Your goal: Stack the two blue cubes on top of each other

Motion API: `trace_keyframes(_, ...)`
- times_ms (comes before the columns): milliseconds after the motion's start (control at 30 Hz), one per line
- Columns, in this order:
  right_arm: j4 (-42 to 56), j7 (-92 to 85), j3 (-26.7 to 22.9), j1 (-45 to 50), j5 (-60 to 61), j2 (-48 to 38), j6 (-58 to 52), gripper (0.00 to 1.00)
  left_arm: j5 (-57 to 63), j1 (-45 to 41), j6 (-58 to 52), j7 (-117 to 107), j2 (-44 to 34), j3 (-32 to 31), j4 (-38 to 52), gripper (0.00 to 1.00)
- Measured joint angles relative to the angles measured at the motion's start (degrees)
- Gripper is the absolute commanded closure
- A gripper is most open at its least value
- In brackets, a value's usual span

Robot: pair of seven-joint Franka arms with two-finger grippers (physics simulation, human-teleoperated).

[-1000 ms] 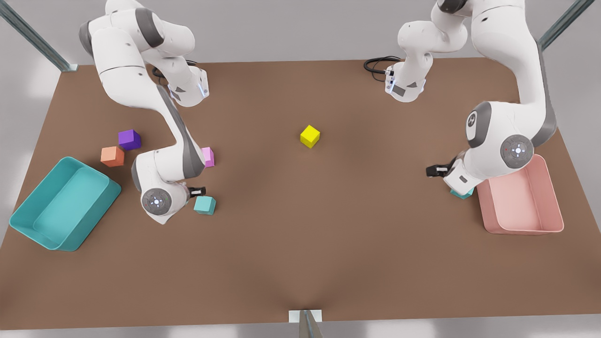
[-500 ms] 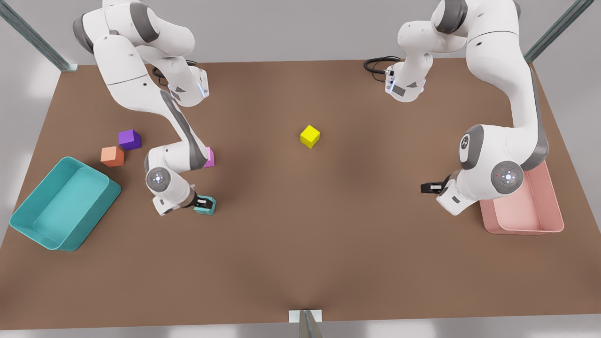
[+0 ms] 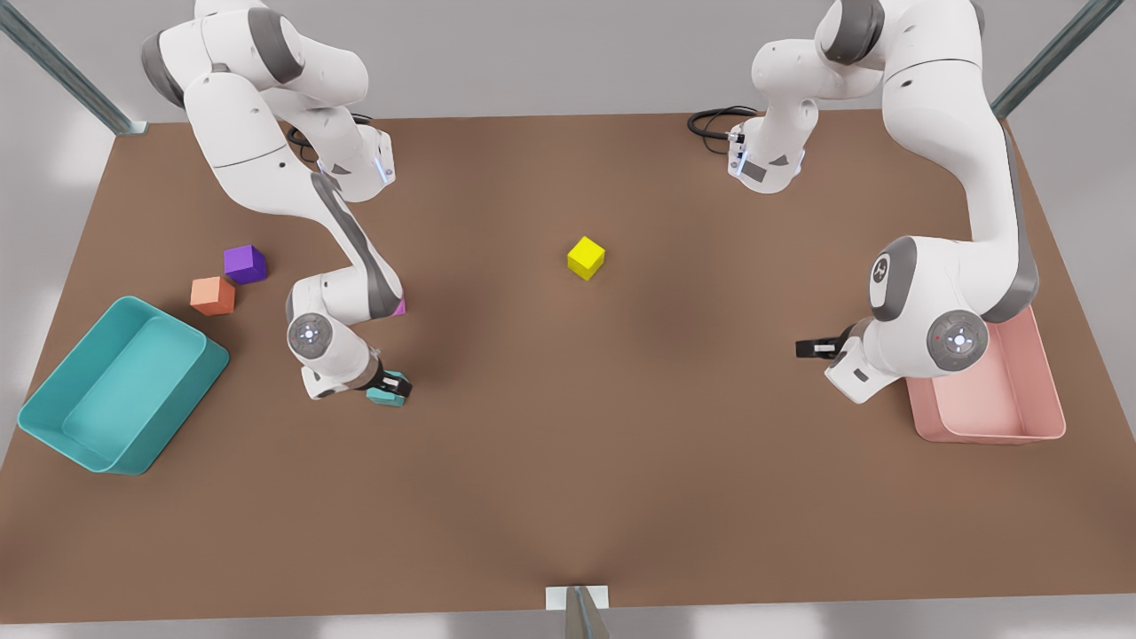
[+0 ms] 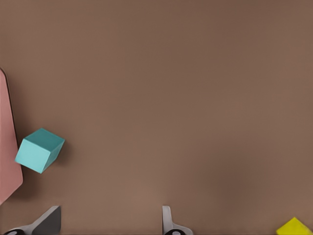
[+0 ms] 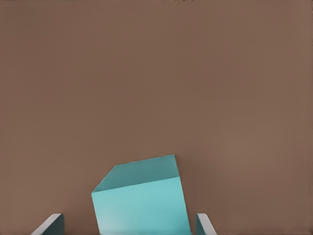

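One teal cube [image 3: 385,398] lies on the brown table at the front view's left. My right gripper [image 3: 391,387] is down over it, open; the right wrist view shows the cube [image 5: 142,203] between the two fingers [image 5: 204,226], with a gap on one side. The other teal cube [image 4: 39,150] sits tilted beside the pink tray [image 4: 7,147] in the left wrist view; in the front view the arm hides it. My left gripper [image 3: 812,348] hovers open near that tray, its fingers [image 4: 167,223] apart and off to one side of the cube.
A yellow cube [image 3: 586,257] sits mid-table. A purple cube [image 3: 245,264] and an orange cube [image 3: 213,295] lie near the large teal tray [image 3: 53,417]. A pink cube [image 3: 399,308] peeks from behind the arm. The pink tray [image 3: 994,435] stands at the front view's right.
My right gripper swung over and came down around the teal cube at the front view's left. The left arm shifted and now covers the cube by the pink tray.
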Motion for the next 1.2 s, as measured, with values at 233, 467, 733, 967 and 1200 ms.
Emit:
trace_keyframes(233,0.5,0.4,-0.1,0.1,0.0,2.8,-0.3,0.00,0.0,0.1,-0.3,-0.1,0.0,0.0,0.0,0.00)
trace_keyframes(467,1.5,0.6,-0.1,0.3,-0.1,5.9,-0.1,0.25,0.6,2.9,-0.3,-1.5,4.4,0.3,0.2,0.00)
trace_keyframes(733,13.0,1.3,6.5,5.3,1.0,5.7,-3.9,0.48,-1.9,10.8,23.0,-12.4,-0.6,6.1,-24.7,0.00)
trace_keyframes(967,47.3,16.8,0.8,36.2,0.2,26.2,-7.3,0.48,-5.5,12.6,36.0,-24.1,1.2,7.9,-29.5,0.00)
trace_keyframes(1200,51.2,32.0,-2.4,39.9,-1.1,31.1,-7.2,0.00,-3.8,13.7,40.0,-31.7,1.2,8.1,-32.0,0.00)
